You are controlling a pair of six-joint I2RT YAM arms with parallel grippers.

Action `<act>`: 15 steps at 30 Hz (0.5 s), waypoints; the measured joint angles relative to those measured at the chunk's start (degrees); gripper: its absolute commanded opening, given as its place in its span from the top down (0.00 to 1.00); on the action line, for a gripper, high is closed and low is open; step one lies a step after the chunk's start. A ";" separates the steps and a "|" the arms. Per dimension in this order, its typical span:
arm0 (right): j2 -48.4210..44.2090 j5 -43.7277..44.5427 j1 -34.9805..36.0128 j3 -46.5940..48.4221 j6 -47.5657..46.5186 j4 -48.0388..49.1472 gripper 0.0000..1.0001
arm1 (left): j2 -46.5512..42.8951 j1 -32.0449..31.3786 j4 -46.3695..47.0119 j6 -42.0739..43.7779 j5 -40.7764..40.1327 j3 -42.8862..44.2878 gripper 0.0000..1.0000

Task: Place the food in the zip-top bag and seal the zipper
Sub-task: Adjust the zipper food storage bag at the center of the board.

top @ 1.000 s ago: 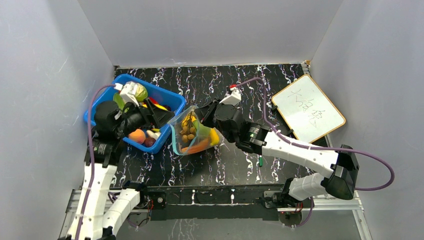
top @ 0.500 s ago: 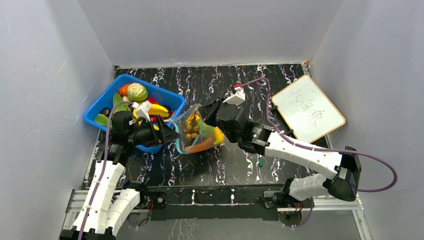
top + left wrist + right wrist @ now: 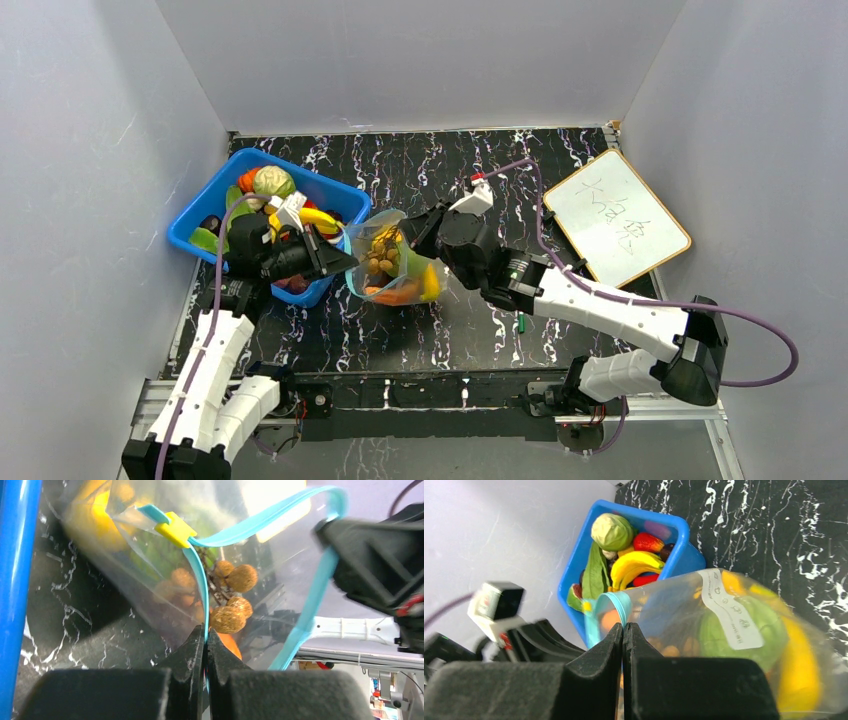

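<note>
Sealing was judged the step in hand. The zip-top bag, w/ food inside, was seen betw. the blue bin & the right arm. The left gripper was clamped on the zipper below its yellow tab; the right gripper was pinched on the opposite rim. The mouth gaped, so the strips would need pressing together. Both arms were reached inward, well above the table, facing.

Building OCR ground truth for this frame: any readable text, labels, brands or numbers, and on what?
On the whiteboard: a few dark handwritten characters, too small to read.
On the white label of the zip-top bag: faint printed marks, too blurred to read.
No other text, brand or number shows.
</note>
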 measured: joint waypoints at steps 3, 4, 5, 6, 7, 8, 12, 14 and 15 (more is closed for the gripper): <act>-2.16 -1.27 -0.09 -3.06 -1.38 -0.02 1.00 | 1.64 0.00 1.33 -1.18 0.52 3.34 1.00; -2.86 -1.95 -0.11 -3.85 -2.14 -0.13 1.00 | 2.32 0.00 2.49 -1.97 1.01 4.61 1.00; -3.39 -2.64 -0.17 -4.31 -2.84 -0.44 1.00 | 2.99 0.00 4.61 -3.17 1.75 5.92 1.00; -3.76 -3.30 -0.20 -4.50 -3.56 -0.83 1.00 | 3.48 0.00 7.08 -4.52 2.51 6.62 1.00; -3.98 -4.04 -0.24 -4.50 -4.28 -1.36 1.00 | 3.78 0.00 9.35 -5.88 2.97 6.86 1.00; -4.09 -4.70 -0.24 -4.50 -5.01 -1.60 1.00 | 4.11 0.00 12.11 -7.52 3.69 6.91 1.00; -4.22 -6.34 -0.24 -4.50 -7.19 -2.69 1.00 | 6.64 -0.04 18.03 -10.19 5.35 7.02 1.00; -4.22 -6.88 -0.24 -4.50 -8.24 -3.41 1.00 | 9.05 -0.15 17.97 -9.66 5.60 7.19 1.00; -4.24 -7.02 -0.24 -4.50 -8.63 -3.82 1.00 | 10.36 -0.20 17.79 -9.27 5.66 7.19 1.00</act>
